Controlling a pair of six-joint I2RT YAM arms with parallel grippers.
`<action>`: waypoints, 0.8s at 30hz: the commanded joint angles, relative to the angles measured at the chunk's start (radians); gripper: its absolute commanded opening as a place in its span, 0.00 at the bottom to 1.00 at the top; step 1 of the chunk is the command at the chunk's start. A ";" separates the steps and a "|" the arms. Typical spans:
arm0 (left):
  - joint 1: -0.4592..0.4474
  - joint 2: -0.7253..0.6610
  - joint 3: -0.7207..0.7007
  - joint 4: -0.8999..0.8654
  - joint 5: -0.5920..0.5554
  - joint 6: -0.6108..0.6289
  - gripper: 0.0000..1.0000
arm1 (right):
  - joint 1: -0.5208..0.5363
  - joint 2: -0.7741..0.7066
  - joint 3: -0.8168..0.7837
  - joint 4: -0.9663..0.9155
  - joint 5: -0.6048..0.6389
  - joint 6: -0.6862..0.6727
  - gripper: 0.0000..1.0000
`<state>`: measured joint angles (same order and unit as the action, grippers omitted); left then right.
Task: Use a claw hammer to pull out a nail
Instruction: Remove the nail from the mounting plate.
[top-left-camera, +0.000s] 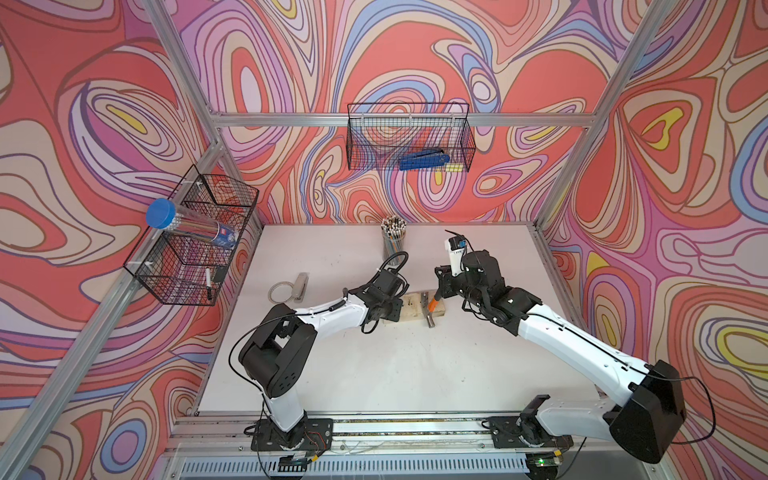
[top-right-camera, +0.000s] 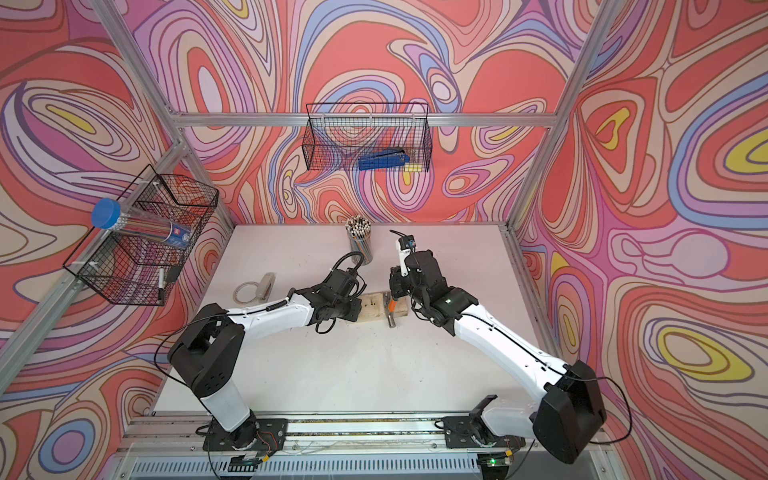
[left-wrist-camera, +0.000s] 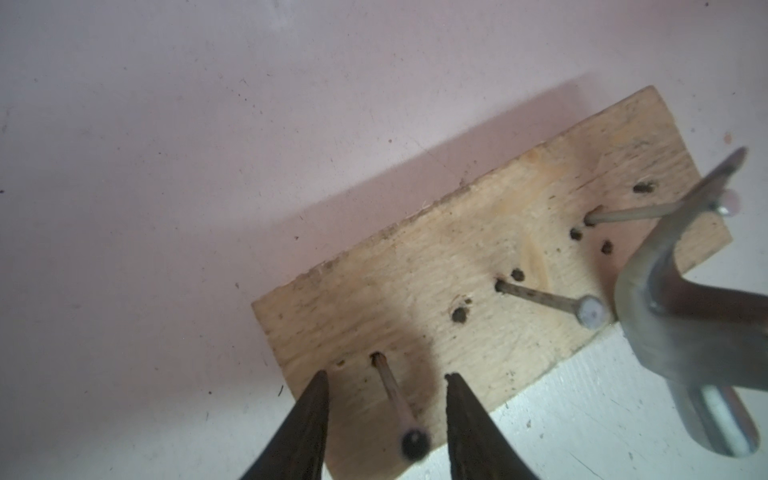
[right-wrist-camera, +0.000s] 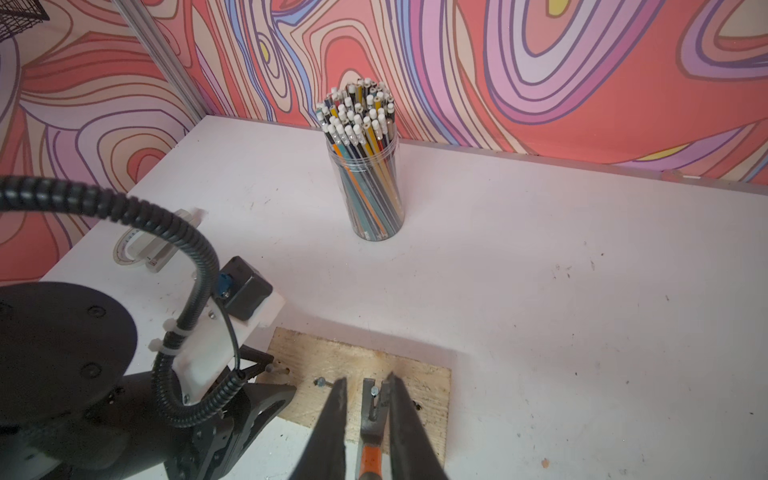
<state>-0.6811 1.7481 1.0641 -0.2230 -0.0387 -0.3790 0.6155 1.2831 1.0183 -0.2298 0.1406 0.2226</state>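
Wooden block (left-wrist-camera: 395, 291), three nails (left-wrist-camera: 536, 300), one hammer (left-wrist-camera: 656, 316)

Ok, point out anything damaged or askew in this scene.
The wooden board is pocked with empty nail holes among three protruding nails. The blue-capped tube lies tilted across the side wire basket, its cap jutting past the rim.

Both arms reach inward, left tool (left-wrist-camera: 386, 376) with jaws apart, right tool (right-wrist-camera: 366, 379) clamped tight.
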 joint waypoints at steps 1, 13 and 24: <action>-0.009 0.082 -0.072 -0.127 0.037 -0.029 0.46 | 0.025 0.048 -0.099 -0.105 -0.011 0.016 0.00; -0.010 0.085 -0.075 -0.127 0.038 -0.032 0.46 | 0.064 0.001 -0.190 -0.038 0.031 0.021 0.00; -0.011 0.085 -0.080 -0.127 0.036 -0.033 0.46 | 0.092 -0.031 -0.249 -0.001 0.063 0.015 0.00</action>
<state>-0.6819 1.7470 1.0580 -0.2131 -0.0429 -0.3904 0.6807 1.1946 0.8593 -0.0441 0.2508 0.2222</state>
